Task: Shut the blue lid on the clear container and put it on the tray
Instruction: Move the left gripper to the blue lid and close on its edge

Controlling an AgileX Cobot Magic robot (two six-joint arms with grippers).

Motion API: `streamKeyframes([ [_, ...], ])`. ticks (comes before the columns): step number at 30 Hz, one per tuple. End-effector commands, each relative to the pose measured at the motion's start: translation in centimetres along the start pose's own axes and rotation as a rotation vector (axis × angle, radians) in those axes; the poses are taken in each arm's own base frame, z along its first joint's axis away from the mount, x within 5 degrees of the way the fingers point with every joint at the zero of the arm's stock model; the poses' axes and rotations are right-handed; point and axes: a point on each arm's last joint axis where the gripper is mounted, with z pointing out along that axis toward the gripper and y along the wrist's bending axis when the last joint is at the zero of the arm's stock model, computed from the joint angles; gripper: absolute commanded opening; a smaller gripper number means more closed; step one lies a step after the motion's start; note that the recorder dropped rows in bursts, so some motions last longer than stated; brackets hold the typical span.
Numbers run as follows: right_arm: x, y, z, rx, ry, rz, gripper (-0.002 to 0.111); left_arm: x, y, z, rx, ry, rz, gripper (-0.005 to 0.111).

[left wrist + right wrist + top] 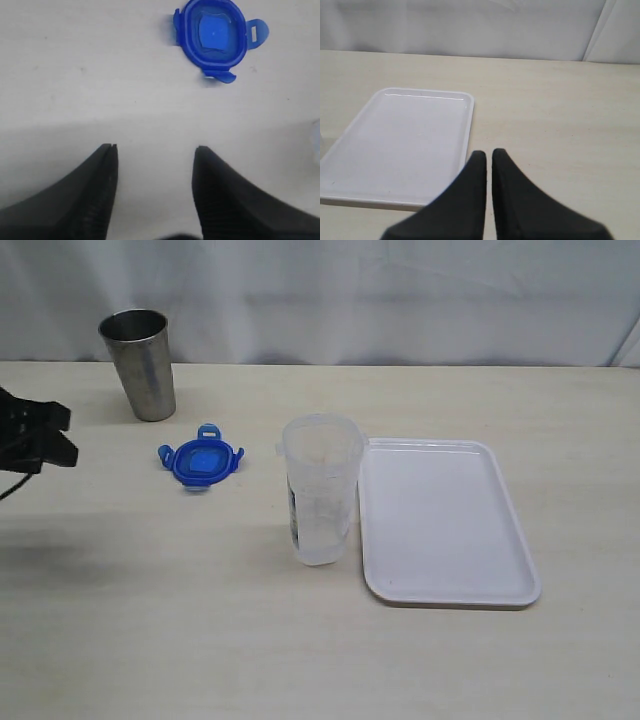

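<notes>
Label [294, 512] on the clear container [322, 470] is unreadable.

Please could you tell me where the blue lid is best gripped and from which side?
Probably from straight above with the left claw, pinching the blue lid across its raised rim, between flaps. It lies flat on the table, so a sideways approach finds little to catch.

Pale table [150, 630] with steel cup [140, 365], blue lid [201, 460], clear container [320, 490], white tray [445, 525]
</notes>
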Motion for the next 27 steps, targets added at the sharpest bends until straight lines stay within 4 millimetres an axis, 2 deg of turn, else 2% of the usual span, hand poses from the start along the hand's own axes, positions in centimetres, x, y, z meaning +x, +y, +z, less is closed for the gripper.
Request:
streamKeyframes([
  [1,0.0,0.0,0.0,0.004,-0.008,0.003,0.004,-1.7,-1.8,4.1,-0.022,-0.045,0.107,0.045],
  [4,0.0,0.0,0.0,0.004,-0.008,0.003,0.004,-3.5,-1.9,7.8,0.011,0.015,0.066,0.045],
  [8,0.0,0.0,0.0,0.004,-0.008,0.003,0.004,-4.4,-0.9,11.0,0.002,0.038,0.07,0.045],
  [17,0.0,0.0,0.0,0.004,-0.008,0.003,0.004,-5.2,-0.7,13.1,0.053,-0.019,0.066,0.047],
  [21,0.0,0.0,0.0,0.004,-0.008,0.003,0.004,-5.1,-0.4,13.7,0.043,-0.031,0.074,0.054],
  [27,0.0,0.0,0.0,0.004,-0.008,0.003,0.004,-4.8,-0.3,14.9,0.08,-0.041,0.078,0.054],
])
